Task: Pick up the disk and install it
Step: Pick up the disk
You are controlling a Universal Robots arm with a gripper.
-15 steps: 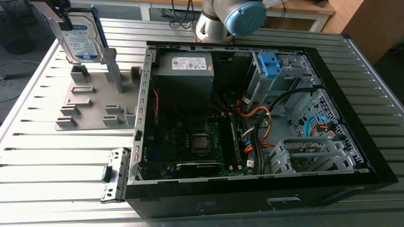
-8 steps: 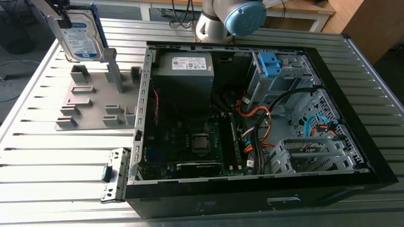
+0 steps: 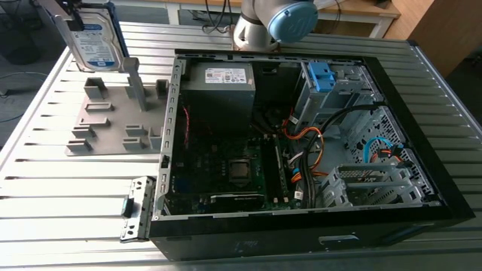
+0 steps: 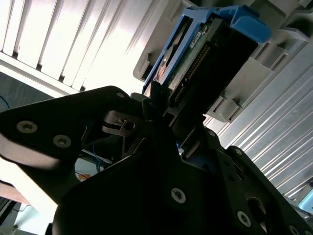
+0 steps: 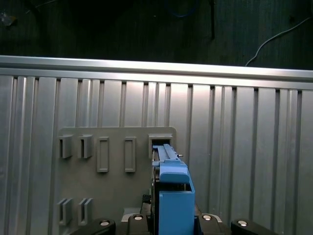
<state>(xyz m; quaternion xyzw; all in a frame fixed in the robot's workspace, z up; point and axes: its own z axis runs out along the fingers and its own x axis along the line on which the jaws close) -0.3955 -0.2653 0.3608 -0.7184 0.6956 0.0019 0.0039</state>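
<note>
The end effector (image 4: 160, 105) is gripping the disk (image 3: 96, 42), holding it above the grey rack (image 3: 105, 127): pick-up stage, installation pending.

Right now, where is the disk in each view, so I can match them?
Exterior view: the disk stands upright at the exterior view's upper left, above the grey slotted plate.
Second wrist view: connector end toward the camera, plate behind it.
First wrist view: edge-on, over the plate.
Shared landmark: the plate.
</note>
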